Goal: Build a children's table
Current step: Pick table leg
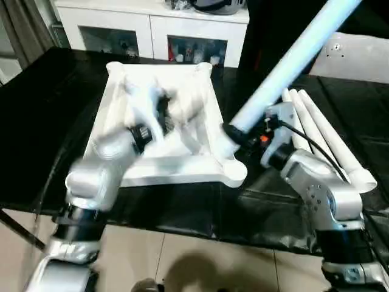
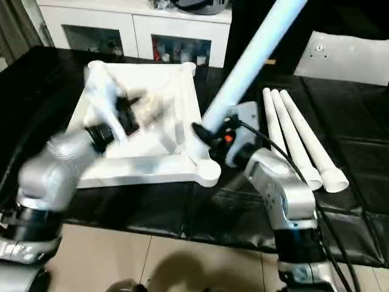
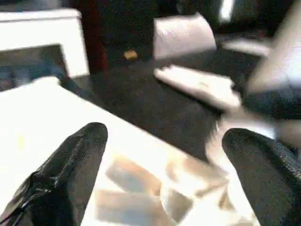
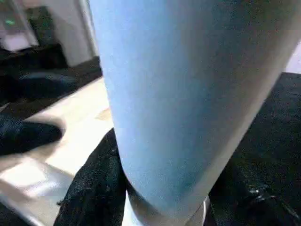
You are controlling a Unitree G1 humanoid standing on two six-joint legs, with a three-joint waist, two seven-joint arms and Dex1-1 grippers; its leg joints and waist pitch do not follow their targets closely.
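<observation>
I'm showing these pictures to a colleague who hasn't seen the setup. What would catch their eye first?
Most striking is the long white leg slanting up in the air by the near right corner of the upturned tabletop, clamped low down by the right gripper. The left gripper hovers open over the tabletop's ribbed underside. Three more legs lie side by side on the black table to the right.

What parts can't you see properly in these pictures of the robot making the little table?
- The raised leg: its top end is cut off by the upper edge of both eye views.
- The leg's bottom end: it sticks out just below the right gripper and blends into the white tabletop in the eye views, so whether it sits in the corner socket cannot be told.
- The left gripper: motion-blurred over the tabletop in the eye views.
- The tabletop's ribs: smeared in the left wrist view.
</observation>
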